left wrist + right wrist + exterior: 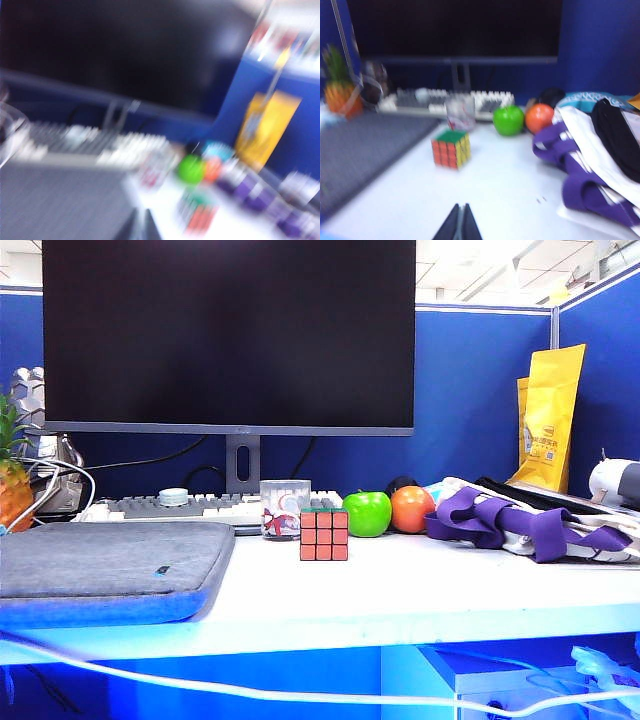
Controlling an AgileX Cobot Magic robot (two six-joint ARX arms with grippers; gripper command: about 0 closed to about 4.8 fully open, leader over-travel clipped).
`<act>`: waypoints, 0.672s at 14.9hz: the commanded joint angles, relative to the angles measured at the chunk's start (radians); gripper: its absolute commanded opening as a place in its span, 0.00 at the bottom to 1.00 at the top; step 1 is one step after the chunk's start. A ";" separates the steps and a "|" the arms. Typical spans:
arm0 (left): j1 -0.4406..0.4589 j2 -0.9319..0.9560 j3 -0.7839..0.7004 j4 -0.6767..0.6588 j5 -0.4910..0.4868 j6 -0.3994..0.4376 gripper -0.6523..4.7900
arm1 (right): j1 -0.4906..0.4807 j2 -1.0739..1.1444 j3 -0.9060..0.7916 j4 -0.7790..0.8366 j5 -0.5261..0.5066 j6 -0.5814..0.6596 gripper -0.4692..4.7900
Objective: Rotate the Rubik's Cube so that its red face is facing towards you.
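From outside, I see the Rubik's Cube (324,534) on the desk (420,590), an orange-salmon side facing the camera, no arm in view. Left wrist: blurred, left pincer (141,227) apparently closed. Right wrist: right pincer (460,225) closed, well short of the cube; I'd open first, approach squarely.

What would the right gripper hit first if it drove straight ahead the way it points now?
Probably the monitor. The shut right gripper aims across bare white table towards it, though slightly off line, so it could slip past to the clear cup.
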 commanded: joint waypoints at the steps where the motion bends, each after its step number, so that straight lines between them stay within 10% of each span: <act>1: 0.000 0.008 0.064 0.127 0.067 -0.091 0.23 | 0.000 0.000 -0.009 0.153 0.048 0.182 0.08; 5: 0.000 0.383 0.352 0.113 0.187 0.073 0.23 | 0.000 0.012 0.017 0.317 0.161 0.248 0.08; 10: 0.000 1.219 1.087 -0.065 0.509 0.160 0.23 | -0.002 0.387 0.383 0.228 0.137 0.200 0.08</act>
